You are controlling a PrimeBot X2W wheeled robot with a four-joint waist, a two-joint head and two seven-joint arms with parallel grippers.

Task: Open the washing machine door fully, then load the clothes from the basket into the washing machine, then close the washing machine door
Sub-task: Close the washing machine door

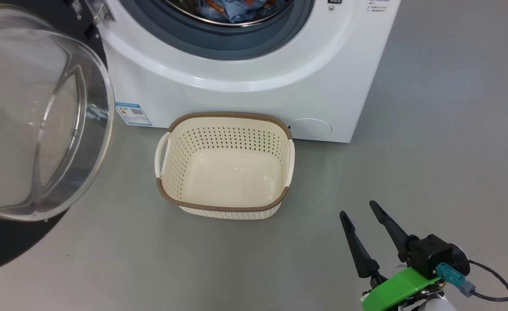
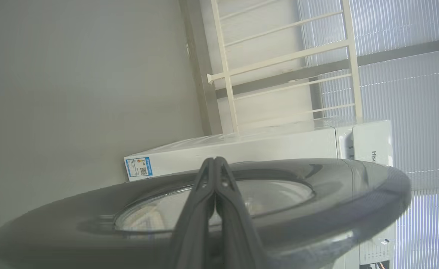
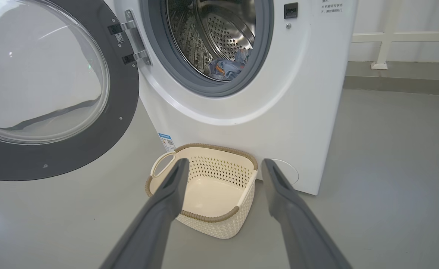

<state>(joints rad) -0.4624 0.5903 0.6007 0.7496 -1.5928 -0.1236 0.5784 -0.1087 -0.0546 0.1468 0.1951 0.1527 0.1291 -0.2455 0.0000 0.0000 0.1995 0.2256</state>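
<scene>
The washing machine stands on the floor, and the washing machine door is swung open to its left in the head view. The basket sits empty against the machine's front. The clothes lie in its drum. The right gripper hangs before the machine, jaws apart. The left gripper is by the door's outer face, jaws together.

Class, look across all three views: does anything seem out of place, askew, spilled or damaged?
Nothing stands out. The basket stands upright and empty before the washing machine, the clothes lie in the drum, and the door hangs open, with no damage visible.
</scene>
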